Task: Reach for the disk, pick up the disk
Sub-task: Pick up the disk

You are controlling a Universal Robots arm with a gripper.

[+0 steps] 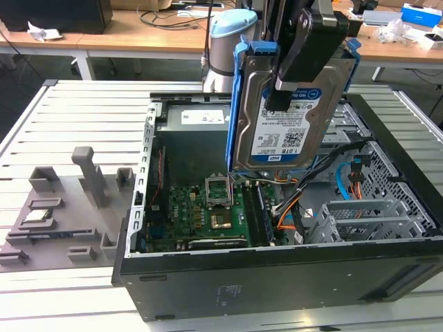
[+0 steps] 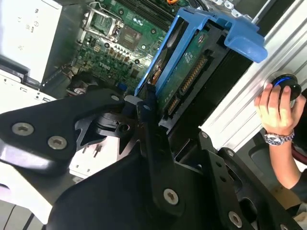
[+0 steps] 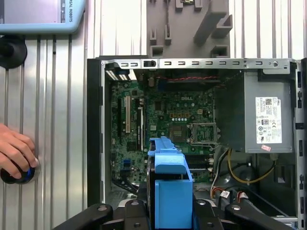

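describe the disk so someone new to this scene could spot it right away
Find the open black computer case on the slatted metal table. Above its green motherboard the gripper holds the disk upright, clear of the case. It is the silver slab with a blue-and-white label in a blue plastic bracket, unlike the grey power supply box.

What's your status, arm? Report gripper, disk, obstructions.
Gripper shut on the disk. Disk upright, lifted above the open computer case. A person's hand rests on a knob beside the case.
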